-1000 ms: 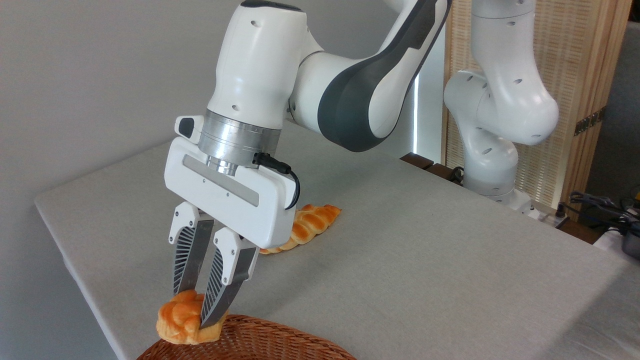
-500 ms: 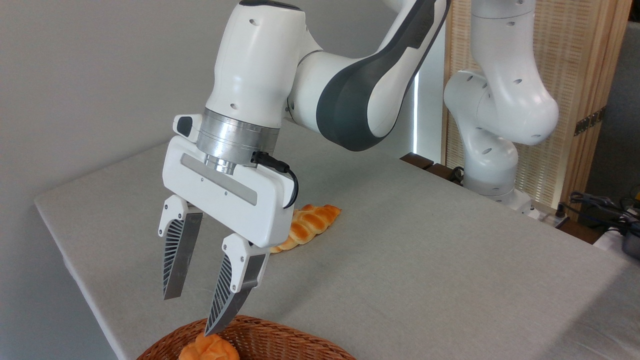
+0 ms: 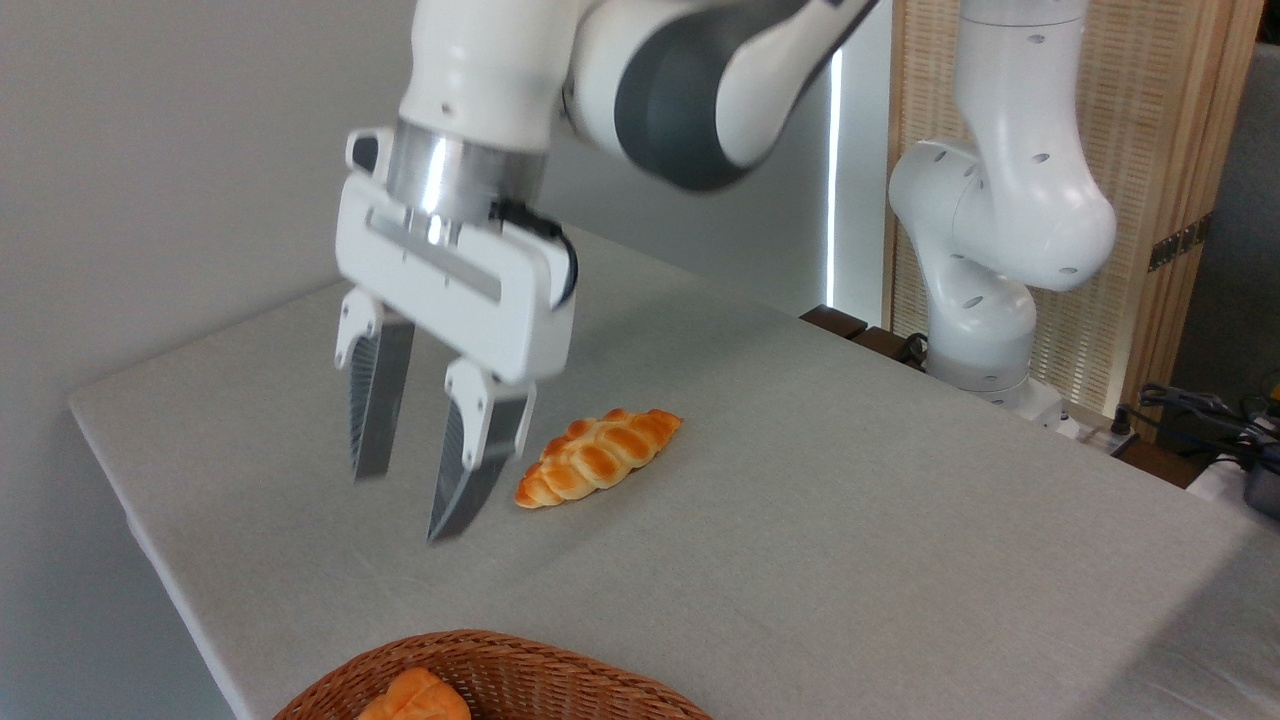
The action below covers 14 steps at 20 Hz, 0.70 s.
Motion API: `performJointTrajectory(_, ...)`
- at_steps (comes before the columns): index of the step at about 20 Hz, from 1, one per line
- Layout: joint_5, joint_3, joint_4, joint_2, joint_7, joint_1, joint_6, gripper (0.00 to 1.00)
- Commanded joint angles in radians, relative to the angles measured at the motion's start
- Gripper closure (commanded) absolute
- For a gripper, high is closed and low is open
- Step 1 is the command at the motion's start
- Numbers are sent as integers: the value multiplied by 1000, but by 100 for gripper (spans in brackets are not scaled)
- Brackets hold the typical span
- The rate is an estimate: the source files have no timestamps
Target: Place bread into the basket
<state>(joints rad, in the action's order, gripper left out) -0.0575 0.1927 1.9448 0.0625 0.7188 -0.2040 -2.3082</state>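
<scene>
The bread (image 3: 415,698), a deep orange bun, lies inside the brown wicker basket (image 3: 560,668) at the bottom edge of the picture, partly cut off. My gripper (image 3: 405,500) hangs well above the basket, open, with nothing between its two ribbed fingers (image 3: 372,400). It is slightly blurred.
A longer, paler braided loaf (image 3: 597,456) lies on the grey table (image 3: 850,520) just right of my fingers. The arm's white base (image 3: 985,310) stands at the table's far right edge. Cables and a wooden screen sit behind it.
One second ago my gripper was shut on the bun at the basket's rim. It opened, the bun dropped into the basket, and the gripper has since risen.
</scene>
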Motion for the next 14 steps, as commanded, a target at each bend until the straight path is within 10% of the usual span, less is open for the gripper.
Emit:
performJointTrajectory(1, -4, -48, 8, 89, -21, -5, 182, 0)
performJointTrajectory(14, 96, -99, 6, 131, -137, -5, 483, 0)
